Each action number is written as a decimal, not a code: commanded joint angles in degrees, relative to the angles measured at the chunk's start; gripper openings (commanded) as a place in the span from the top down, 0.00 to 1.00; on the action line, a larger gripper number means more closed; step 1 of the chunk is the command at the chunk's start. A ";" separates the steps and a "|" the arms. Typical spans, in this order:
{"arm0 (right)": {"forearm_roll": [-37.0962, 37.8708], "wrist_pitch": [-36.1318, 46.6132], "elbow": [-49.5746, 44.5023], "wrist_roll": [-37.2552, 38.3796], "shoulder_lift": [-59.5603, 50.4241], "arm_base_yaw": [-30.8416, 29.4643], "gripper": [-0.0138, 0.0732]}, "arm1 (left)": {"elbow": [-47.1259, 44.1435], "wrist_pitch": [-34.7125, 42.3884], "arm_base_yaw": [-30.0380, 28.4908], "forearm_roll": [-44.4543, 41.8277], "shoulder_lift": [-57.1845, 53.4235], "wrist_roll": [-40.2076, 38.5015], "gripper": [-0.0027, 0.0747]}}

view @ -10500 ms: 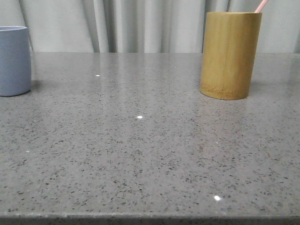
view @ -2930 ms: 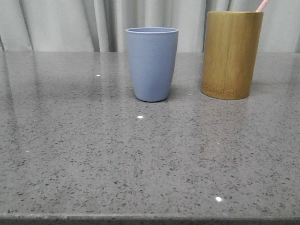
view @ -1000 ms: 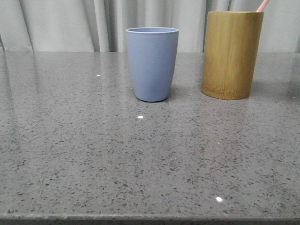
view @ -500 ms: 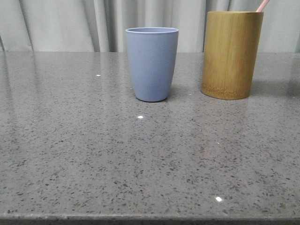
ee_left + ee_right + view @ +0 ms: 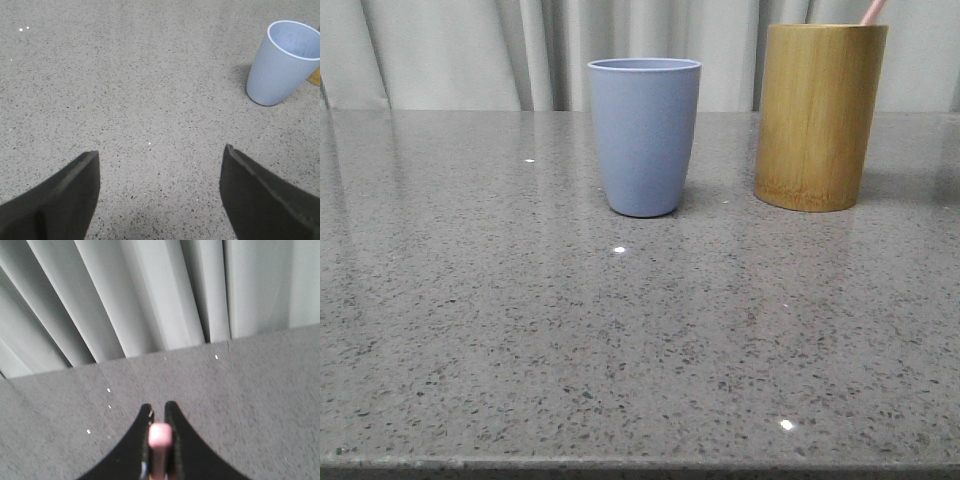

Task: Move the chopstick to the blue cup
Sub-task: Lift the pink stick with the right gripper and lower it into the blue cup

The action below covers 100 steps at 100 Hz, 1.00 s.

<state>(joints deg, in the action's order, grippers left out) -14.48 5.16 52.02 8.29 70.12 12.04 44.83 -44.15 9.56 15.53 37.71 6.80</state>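
Note:
The blue cup stands upright and empty at the middle back of the table, also seen in the left wrist view. The pale pink chopstick pokes out of the yellow-brown bamboo cylinder to the cup's right. In the right wrist view my right gripper is shut on the chopstick's pink end. My left gripper hangs open over bare table, well short of the blue cup, with nothing between its fingers.
Grey speckled stone table with its front edge near the bottom of the front view. Pale pleated curtains hang close behind the table's back edge.
The bamboo cylinder has shifted slightly to the right and the chopstick's tip has moved a little left. The blue cup has stayed put since about three seconds ago; before that it stood at the far left.

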 commanded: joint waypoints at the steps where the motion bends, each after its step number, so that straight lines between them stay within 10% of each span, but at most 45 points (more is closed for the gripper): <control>1: 0.29 3.66 4.54 -0.36 -2.34 0.07 0.91 | 1.39 4.06 -0.05 0.93 -0.03 -0.16 0.33; 55: 6.23 -25.11 32.34 -0.41 -3.17 0.14 0.91 | 1.39 4.06 -0.05 0.93 -0.03 -0.16 0.33; 100: 3.98 -20.69 31.85 -0.41 4.90 14.01 0.91 | 1.39 4.06 -0.05 0.93 -0.03 -0.16 0.33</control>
<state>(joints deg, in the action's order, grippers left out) -10.15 -21.67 82.36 8.29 74.20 24.08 44.83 -44.15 9.56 15.53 37.71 6.80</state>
